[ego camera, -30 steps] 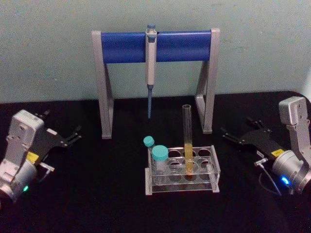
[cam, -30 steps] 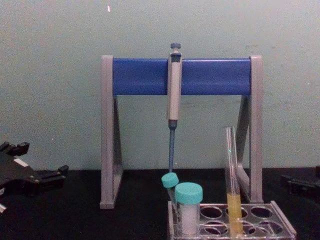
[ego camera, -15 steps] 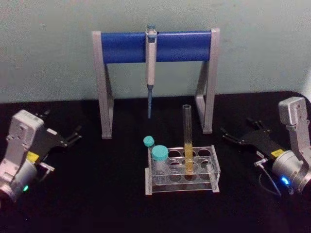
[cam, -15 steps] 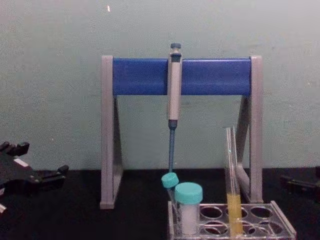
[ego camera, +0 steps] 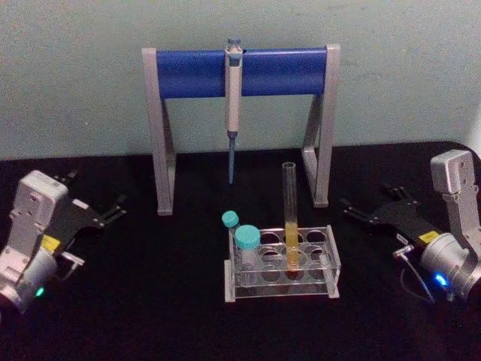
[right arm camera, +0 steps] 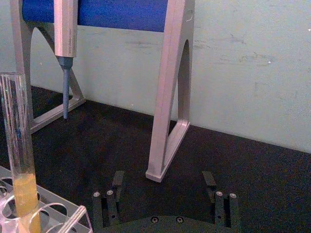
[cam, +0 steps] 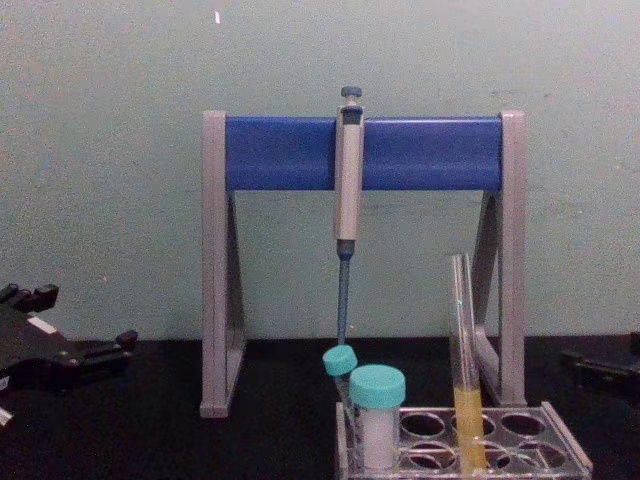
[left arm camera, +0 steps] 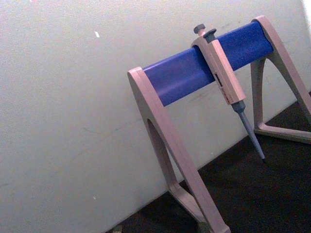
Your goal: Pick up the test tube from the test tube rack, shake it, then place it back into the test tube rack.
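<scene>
On the black table [ego camera: 150, 301], right end effector [ego camera: 352, 209] gapes empty.

A: Lighting?
B: Dim, flat, greenish cast on the far wall [ego camera: 75, 75]. Soft overall.
A: Shadows, glare?
B: Black table [ego camera: 150, 301] swallows shadows. Faint shine on the test tube [ego camera: 289, 195]. Head view slightly grainy.

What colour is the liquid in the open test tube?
Yellow, filling the lower part of the test tube; clearest in the chest view.
</scene>
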Tool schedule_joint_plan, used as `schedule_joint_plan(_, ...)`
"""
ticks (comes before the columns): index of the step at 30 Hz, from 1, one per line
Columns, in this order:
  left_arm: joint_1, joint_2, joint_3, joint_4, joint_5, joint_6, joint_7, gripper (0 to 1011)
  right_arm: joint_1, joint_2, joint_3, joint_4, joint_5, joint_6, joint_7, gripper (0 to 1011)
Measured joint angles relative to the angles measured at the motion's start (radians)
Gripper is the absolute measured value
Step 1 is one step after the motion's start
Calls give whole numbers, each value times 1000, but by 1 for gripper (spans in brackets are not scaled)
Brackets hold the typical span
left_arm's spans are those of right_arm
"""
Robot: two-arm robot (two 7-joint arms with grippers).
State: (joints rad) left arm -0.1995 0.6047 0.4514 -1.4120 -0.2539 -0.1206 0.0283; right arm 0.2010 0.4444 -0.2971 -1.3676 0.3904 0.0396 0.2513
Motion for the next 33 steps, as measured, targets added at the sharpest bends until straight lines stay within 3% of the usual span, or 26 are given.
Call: schedule_joint_plan(33, 0, 0, 0, 0, 0, 0, 0, 1001, 0, 0, 0, 0, 0, 0, 0, 1000)
